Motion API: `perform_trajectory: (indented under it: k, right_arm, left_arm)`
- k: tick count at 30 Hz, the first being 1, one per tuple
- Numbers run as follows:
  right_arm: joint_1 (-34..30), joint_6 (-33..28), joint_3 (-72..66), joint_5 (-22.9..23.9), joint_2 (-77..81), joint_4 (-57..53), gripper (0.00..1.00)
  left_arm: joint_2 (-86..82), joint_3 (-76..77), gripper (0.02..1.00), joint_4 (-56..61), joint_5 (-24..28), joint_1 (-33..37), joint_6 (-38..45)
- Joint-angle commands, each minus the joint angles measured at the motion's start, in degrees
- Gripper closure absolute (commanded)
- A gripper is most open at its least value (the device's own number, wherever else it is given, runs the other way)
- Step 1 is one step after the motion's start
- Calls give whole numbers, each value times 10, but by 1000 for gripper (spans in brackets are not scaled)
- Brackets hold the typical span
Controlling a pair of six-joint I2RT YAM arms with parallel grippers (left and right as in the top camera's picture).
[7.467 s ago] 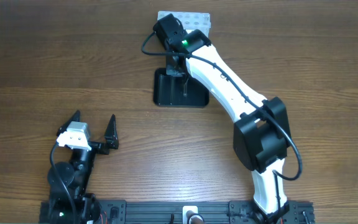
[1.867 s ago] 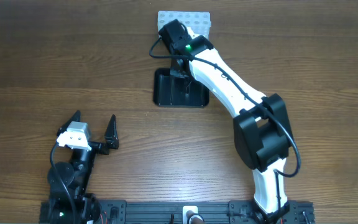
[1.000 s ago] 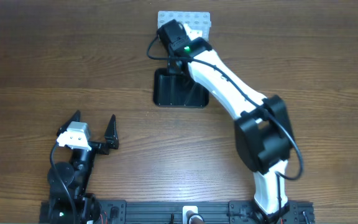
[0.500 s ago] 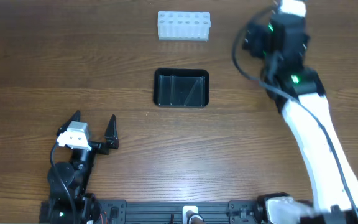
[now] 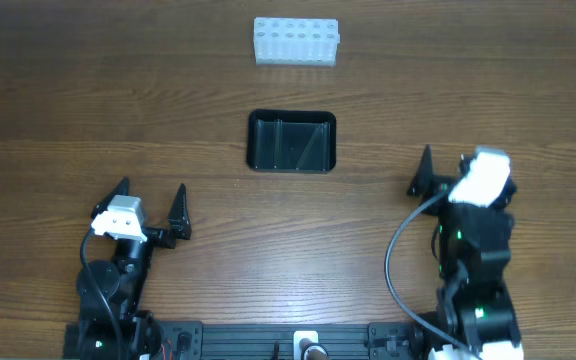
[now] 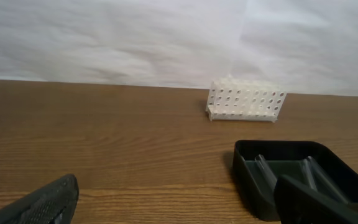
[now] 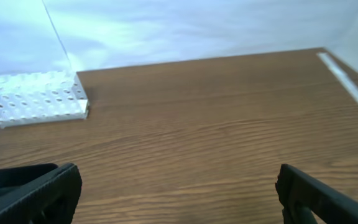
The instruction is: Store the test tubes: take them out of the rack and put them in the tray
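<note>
The white test tube rack [image 5: 296, 42] stands at the far edge of the table, and its holes look empty from above. In front of it sits the black tray [image 5: 258, 150] with clear test tubes [image 5: 306, 146] lying inside. My left gripper [image 5: 152, 188] is open near the front left, with nothing between its fingers. From its wrist view I see the rack [image 6: 245, 100] and the tray [image 6: 247, 180] with tubes [image 6: 263, 170] in it. My right gripper [image 5: 458, 160] is at the front right, open and empty. Its wrist view looks across bare wood toward the rack [image 7: 33, 98].
The brown wooden table [image 5: 88, 90] stretches out on both sides of the tray. A white backdrop [image 6: 104, 37] rises behind the rack. The table's right edge [image 7: 353, 87] runs close to the right arm.
The right arm has pulled back from over the rack and tray to the front right. Rack and tray are now uncovered. The left arm has not moved.
</note>
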Motion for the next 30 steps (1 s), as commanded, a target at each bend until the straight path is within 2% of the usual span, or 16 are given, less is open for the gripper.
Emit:
perform_trajectory:
  k: [1, 5, 11, 18, 30]
  right_arm:
    - [-22, -18, -64, 5, -97, -17, 7]
    - [-25, -30, -103, -3, -139, -31, 9]
    - [-24, -45, -159, -57, -145, 20, 9]
    - [-25, -45, -196, -57, -148, 59, 9]
    - [-28, -53, -228, -72, -250, 47, 9]
  left_arm:
    - [-4, -3, 20, -1, 8, 4, -6]
    - [-3, -3, 18, -1, 8, 4, -6]
    - [-4, -3, 18, -1, 8, 4, -6]
    - [-4, -3, 18, -1, 8, 4, -6]
    - [-4, -3, 20, -1, 8, 4, -6]
